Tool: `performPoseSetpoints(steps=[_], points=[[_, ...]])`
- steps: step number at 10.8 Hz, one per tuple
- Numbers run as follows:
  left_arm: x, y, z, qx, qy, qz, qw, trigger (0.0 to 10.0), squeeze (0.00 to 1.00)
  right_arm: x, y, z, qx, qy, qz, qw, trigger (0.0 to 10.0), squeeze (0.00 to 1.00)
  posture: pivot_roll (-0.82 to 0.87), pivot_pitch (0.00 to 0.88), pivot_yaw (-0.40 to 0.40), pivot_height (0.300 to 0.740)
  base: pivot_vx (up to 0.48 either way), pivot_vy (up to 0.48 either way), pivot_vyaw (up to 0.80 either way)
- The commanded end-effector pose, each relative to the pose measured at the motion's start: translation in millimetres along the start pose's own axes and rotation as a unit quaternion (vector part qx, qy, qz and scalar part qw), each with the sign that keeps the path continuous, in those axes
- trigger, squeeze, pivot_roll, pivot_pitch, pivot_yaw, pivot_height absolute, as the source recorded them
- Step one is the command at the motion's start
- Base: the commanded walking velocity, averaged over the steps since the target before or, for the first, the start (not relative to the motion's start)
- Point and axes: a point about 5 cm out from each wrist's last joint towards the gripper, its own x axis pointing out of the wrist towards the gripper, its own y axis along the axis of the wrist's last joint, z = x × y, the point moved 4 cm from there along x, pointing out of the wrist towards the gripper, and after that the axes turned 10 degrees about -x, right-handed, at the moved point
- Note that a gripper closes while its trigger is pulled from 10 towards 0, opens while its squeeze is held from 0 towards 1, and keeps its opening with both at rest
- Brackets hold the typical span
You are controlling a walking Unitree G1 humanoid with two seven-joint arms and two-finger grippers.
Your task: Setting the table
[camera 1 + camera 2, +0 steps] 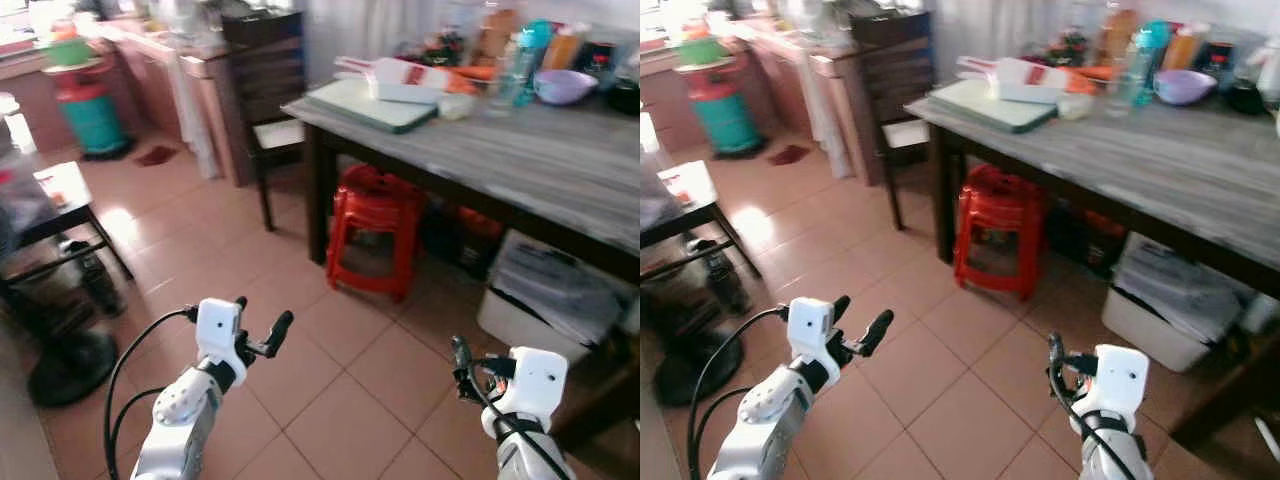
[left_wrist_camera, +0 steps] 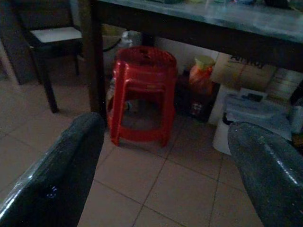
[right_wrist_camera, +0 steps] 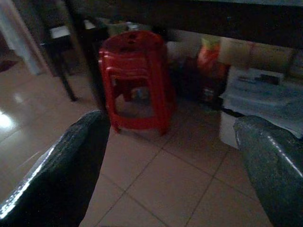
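Both pincers hover high over the tiled floor [image 1: 340, 390], the left pincer [image 1: 262, 330] and the right pincer [image 3: 175, 156] each with its black fingers spread wide and nothing between them. Ahead of them a red stool [image 1: 372, 230] stands under the near corner of the grey desk [image 1: 560, 165]. On that desk, well apart from both arms, lie a pale green tray [image 1: 372, 103], a purple bowl [image 1: 565, 86] and a cluster of bottles [image 1: 520, 60], while a white storage bin [image 1: 545, 290] sits on the floor beneath.

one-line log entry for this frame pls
phase: approaching table | left gripper: open, empty | right gripper: open, empty | red stool under table edge | nothing grasped
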Motion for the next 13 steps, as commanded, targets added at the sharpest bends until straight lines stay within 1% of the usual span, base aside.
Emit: performPoseSetpoints(steps=[1, 5, 7, 9, 11, 13], points=[[-0.8, 1.3, -3.5, 0.001, 0.000, -0.003, 1.000, 10.0, 0.00, 1.7, 5.8, -3.1, 0.000, 0.005, 0.010, 1.000, 10.0, 0.00, 0.01, 0.000, 0.061, 0.740, 0.337, 0.000, -0.47], [-0.5, 2.4, -3.0, 0.001, -0.001, -0.003, 1.000, 10.0, 0.00, 7.2, 12.3, -3.4, -0.005, 0.011, 0.021, 1.000, 10.0, 0.00, 0.00, 0.000, 0.071, 0.740, 0.343, 0.000, -0.55], [-0.6, 4.4, -5.4, 0.001, 0.005, -0.001, 1.000, 10.0, 0.00, 10.4, 15.8, -1.9, -0.007, 0.012, 0.026, 1.000, 10.0, 0.00, 0.01, 0.000, 0.065, 0.740, 0.347, 0.000, 0.00], [-3.6, 1.3, -6.0, 0.001, 0.003, -0.007, 1.000, 10.0, 0.00, 9.5, 12.3, -4.9, -0.004, 0.014, 0.020, 1.000, 10.0, 0.00, 0.01, 0.000, 0.069, 0.740, 0.349, 0.000, -0.71], [-1.1, -0.6, -0.5, 0.000, -0.006, -0.010, 1.000, 10.0, 0.00, 7.2, 9.9, -9.7, -0.003, 0.019, 0.018, 1.000, 10.0, 0.00, 0.01, 0.000, 0.068, 0.740, 0.354, 0.000, -0.80], [-0.3, -3.9, 0.3, -0.002, -0.006, -0.016, 1.000, 10.0, 0.00, 7.6, 8.8, -11.1, -0.001, 0.019, 0.017, 1.000, 10.0, 0.00, 0.02, 0.000, 0.069, 0.740, 0.332, 0.000, -0.53]])
